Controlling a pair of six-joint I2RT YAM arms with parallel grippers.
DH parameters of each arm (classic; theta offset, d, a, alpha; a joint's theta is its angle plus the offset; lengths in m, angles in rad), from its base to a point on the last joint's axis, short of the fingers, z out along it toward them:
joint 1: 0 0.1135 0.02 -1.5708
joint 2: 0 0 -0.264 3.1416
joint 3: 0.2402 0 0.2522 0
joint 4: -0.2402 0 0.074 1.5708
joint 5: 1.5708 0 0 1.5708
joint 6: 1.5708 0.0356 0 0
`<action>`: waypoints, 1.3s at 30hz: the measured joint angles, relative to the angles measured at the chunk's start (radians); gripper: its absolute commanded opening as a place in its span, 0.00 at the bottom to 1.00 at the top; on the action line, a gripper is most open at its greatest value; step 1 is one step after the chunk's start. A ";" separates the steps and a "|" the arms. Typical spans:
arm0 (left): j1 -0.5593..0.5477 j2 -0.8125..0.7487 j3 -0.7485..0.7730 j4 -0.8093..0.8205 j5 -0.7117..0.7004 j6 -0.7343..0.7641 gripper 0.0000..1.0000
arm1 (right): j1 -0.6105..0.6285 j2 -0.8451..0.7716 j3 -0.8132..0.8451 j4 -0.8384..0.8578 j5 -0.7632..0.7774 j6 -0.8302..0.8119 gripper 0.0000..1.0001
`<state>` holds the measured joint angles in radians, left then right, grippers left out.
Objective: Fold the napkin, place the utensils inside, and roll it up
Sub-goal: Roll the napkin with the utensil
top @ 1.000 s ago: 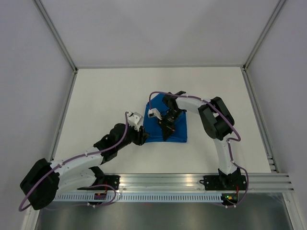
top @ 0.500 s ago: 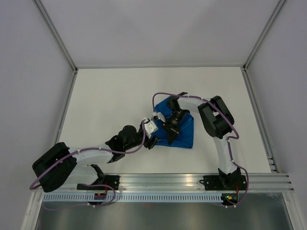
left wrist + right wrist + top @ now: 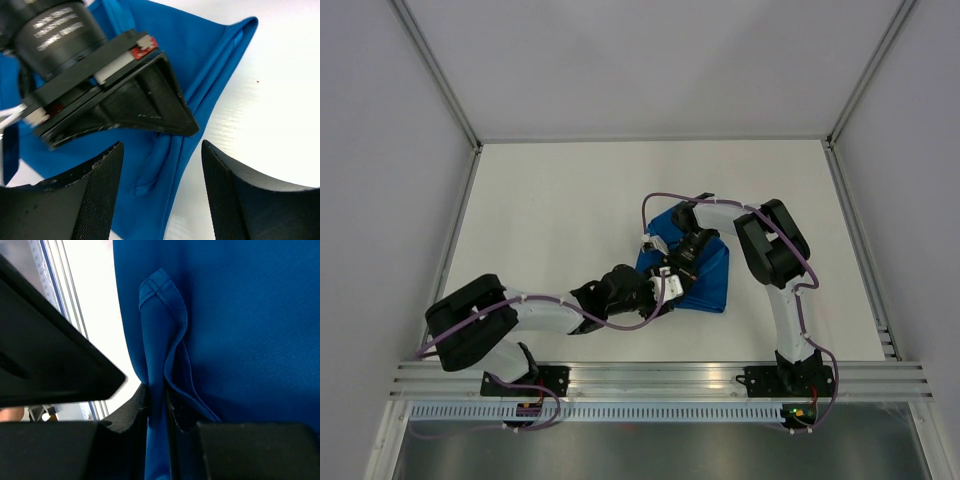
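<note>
The blue napkin (image 3: 705, 272) lies bunched and folded near the table's middle. My right gripper (image 3: 672, 272) is shut on a fold of the napkin (image 3: 160, 330); its pads pinch the cloth edge. My left gripper (image 3: 665, 290) is open just beside it, its fingers (image 3: 100, 180) straddling the napkin's folded edge (image 3: 165, 165) without touching it. The right gripper's black body (image 3: 120, 100) fills the upper left of the left wrist view. The utensils are hidden or out of view.
White table (image 3: 550, 200) with grey walls around it. An aluminium rail (image 3: 660, 375) runs along the near edge. The two arms crowd together over the napkin's left side.
My left gripper has moved right, from beside the napkin's left edge to right against the right gripper. The napkin has shifted and bunched slightly to the right under the right gripper.
</note>
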<state>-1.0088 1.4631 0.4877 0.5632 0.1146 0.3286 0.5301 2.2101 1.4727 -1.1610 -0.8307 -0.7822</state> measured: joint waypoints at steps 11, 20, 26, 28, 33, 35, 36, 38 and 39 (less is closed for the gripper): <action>-0.032 0.129 0.110 -0.113 -0.006 0.123 0.70 | -0.013 0.011 0.000 -0.017 -0.011 0.000 0.07; -0.032 0.189 0.185 -0.202 -0.008 0.201 0.70 | -0.022 0.016 0.000 -0.032 -0.011 -0.001 0.07; -0.032 0.208 0.216 -0.251 -0.006 0.221 0.66 | -0.024 0.017 0.000 -0.035 -0.009 -0.008 0.06; -0.032 0.221 0.235 -0.265 -0.003 0.224 0.60 | -0.027 0.017 0.000 -0.041 0.002 -0.011 0.06; -0.035 0.252 0.277 -0.307 0.021 0.227 0.35 | -0.037 0.026 0.000 -0.048 0.014 -0.016 0.06; -0.040 0.260 0.290 -0.328 0.042 0.227 0.29 | -0.039 0.026 0.000 -0.051 0.017 -0.016 0.06; -0.041 0.262 0.293 -0.332 0.045 0.227 0.24 | -0.041 0.026 0.000 -0.053 0.019 -0.017 0.06; -0.041 0.265 0.303 -0.350 0.054 0.227 0.19 | -0.042 0.026 0.000 -0.055 0.020 -0.017 0.06; -0.041 0.267 0.307 -0.356 0.056 0.227 0.13 | -0.043 0.026 0.000 -0.055 0.021 -0.018 0.06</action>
<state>-1.0496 1.7298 0.7944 0.2073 0.1707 0.5556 0.4870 2.2360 1.4731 -1.2160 -0.8093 -0.8001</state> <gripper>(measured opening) 0.269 0.068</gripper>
